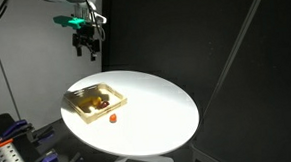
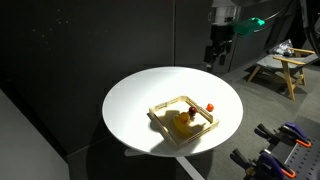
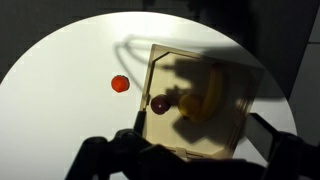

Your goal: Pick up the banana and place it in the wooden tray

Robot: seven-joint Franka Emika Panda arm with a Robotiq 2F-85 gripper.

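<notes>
The wooden tray (image 1: 107, 109) lies on the round white table in both exterior views (image 2: 165, 129) and fills the middle of the wrist view (image 3: 203, 137). The banana (image 3: 213, 84) lies inside the tray, in shadow, against a round yellow fruit (image 3: 194, 106). In the first exterior view the two show only as a yellow patch (image 2: 182, 122). My gripper (image 1: 85, 40) hangs high above the table's far edge (image 2: 216, 50). It is open and empty, its fingers spread at the bottom of the wrist view (image 3: 190, 165).
A dark red round object (image 3: 160, 103) lies in the tray next to the yellow fruits. A small red round object (image 3: 120, 84) sits on the white table (image 1: 157, 110) just outside the tray (image 2: 210, 107). Dark backdrop all around; tool racks stand near the table.
</notes>
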